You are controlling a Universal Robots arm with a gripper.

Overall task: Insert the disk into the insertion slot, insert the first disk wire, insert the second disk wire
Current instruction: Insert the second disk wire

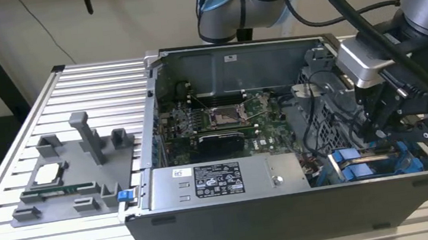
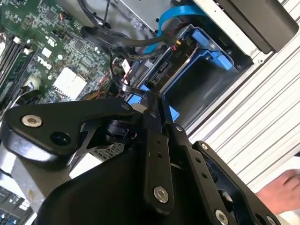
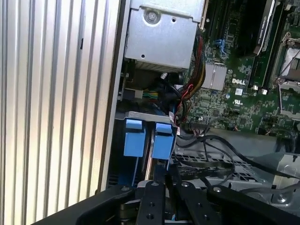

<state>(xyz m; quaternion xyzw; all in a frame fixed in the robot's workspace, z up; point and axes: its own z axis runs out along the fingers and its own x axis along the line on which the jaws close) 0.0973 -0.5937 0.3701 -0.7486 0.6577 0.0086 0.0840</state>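
Observation:
My gripper [image 1: 382, 138] reaches down into the open computer case at the exterior view's right, right over the insertion slot [image 1: 422, 165]. In the second wrist view its black fingers [image 2: 151, 123] meet at their tips, just beside the disk's blue frame [image 2: 212, 47]. The disk [image 2: 165, 70] lies in that frame inside the slot, seen end on. A blue flat wire [image 2: 169, 18] curves to the disk's end and black wires [image 2: 117, 40] run past it. Whether anything thin sits between the fingertips I cannot tell. Two blue tabs [image 3: 135, 138] stand in front of the gripper [image 3: 166, 182].
The grey power supply box [image 1: 216, 180] with a black label lies along the case's near wall. The motherboard [image 1: 214, 120] fills the case floor. A grey fixture [image 1: 76, 170] with small parts stands at the exterior view's left. A hand [image 2: 281, 192] rests on the ribbed table.

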